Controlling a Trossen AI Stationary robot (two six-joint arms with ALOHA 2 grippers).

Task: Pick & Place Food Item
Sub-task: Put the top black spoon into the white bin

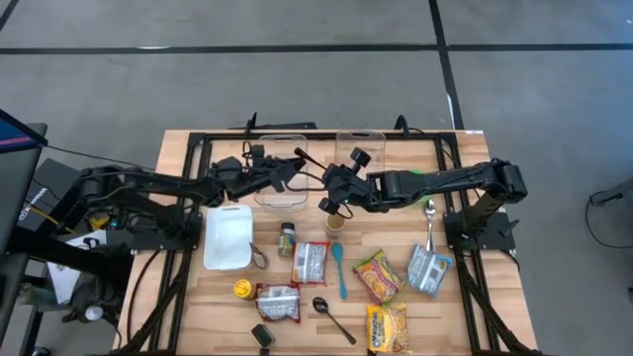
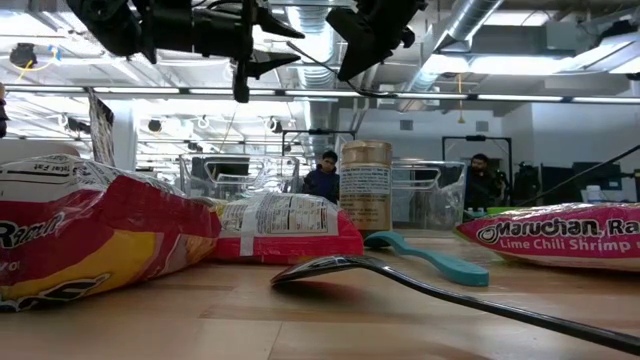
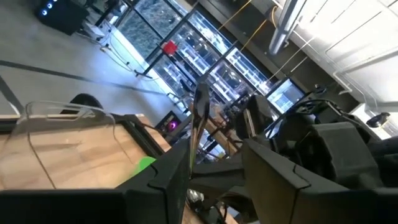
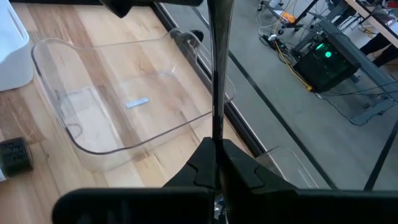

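two dark arms meet above a wooden surface (image 1: pixel 198 316), over the clear bin (image 1: pixel 281 168) at its far edge. a second clear bin (image 1: pixel 359 148) stands beside it; a white tray (image 1: pixel 227 237) lies nearer the left arm's side. noodle packets (image 1: pixel 378 277) and a snack pouch (image 1: pixel 310 262) lie well in front of the clear bin, with a spice jar (image 1: pixel 287 238) and a teal spoon (image 1: pixel 339 269) among them. the right claw (image 4: pixel 216 167) is clamped on a thin black utensil (image 4: pixel 219 74) above the bin. the left claw (image 3: pixel 211 171), fingers partly apart, faces it, holding nothing.
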